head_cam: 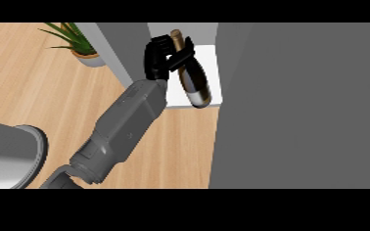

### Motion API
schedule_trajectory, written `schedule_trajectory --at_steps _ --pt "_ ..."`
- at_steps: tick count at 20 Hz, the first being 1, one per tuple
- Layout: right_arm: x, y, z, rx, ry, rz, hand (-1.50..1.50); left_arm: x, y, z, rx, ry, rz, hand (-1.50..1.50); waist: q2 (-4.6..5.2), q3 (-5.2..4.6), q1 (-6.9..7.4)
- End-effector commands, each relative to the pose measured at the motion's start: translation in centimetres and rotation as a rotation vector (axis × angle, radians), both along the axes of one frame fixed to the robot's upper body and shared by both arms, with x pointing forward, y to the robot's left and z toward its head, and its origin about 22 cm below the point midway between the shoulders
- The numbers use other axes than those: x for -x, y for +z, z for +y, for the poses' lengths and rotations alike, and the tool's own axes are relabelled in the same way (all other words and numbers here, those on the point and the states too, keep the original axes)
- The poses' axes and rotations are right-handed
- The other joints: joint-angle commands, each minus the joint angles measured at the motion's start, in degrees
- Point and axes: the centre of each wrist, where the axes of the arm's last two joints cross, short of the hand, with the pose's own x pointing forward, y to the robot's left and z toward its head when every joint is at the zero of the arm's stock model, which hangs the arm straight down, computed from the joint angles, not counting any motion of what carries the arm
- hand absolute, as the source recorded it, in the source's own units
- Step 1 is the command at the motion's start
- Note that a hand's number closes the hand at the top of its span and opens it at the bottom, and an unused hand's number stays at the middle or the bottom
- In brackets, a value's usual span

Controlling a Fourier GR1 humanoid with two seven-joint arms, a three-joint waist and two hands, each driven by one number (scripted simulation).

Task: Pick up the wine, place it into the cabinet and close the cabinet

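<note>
Curling round the upper part of a wine bottle [194, 80], the one black hand [160, 58] in the head view has its fingers [180, 55] wrapped over the bottle's shoulder and neck, pinching it against the palm. Which arm this is cannot be settled from the view alone; the grey forearm [123, 127] rises from the lower left edge and slants up and to the right, so it reads as the left one. The other hand does not show.

The bottle is tilted: its tan neck and top [175, 35] stick up just above the fingers, while the dark body with a pale label band and a brownish base hangs down and to the right of the hand. It lies over the white inner floor [209, 63] of an open cabinet, between a grey side wall [123, 49] on the left and a large grey panel [289, 107], apparently the cabinet door, on the right. Whether the base touches the white floor cannot be told.

On the wooden counter [43, 88], well apart from the hand, a potted plant [78, 46] stands at the upper left, and part of a grey round vessel [18, 156] shows at the lower left edge
</note>
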Motion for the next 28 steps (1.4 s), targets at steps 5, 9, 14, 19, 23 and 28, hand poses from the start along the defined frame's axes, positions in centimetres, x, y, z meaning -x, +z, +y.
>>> schedule_trajectory --at_steps 5,9,14,19,23,28 --pt "2.6 1.9 0.2 -0.099 0.069 -0.022 -1.50 -2.4 2.0 1.8 -0.174 0.117 -0.009 1.50 0.17 -0.03 -0.05" --pt "2.3 1.8 0.0 -0.071 0.090 -0.025 -1.50 -2.9 2.0 2.7 -0.342 0.185 -0.014 -1.50 0.55 -0.01 -0.98" --pt "3.7 2.2 -0.3 -0.087 0.100 -0.034 -1.50 -2.7 0.6 3.7 -0.373 0.205 0.047 -1.50 0.59 -0.02 -1.91" --pt "2.3 1.8 0.0 -0.094 0.094 -0.051 -1.50 -2.3 -0.5 4.2 -0.416 0.219 0.055 -1.50 0.92 -0.07 -1.30" --pt "2.1 0.9 0.0 -0.095 0.077 -0.030 -1.50 -2.4 -0.3 4.3 -0.445 0.238 0.066 -1.50 0.80 -0.03 -1.36" --pt "3.1 1.8 0.2 -0.095 0.112 -0.039 -1.50 -3.3 1.2 6.0 -0.419 0.211 0.016 -1.50 0.66 -0.09 -1.10"
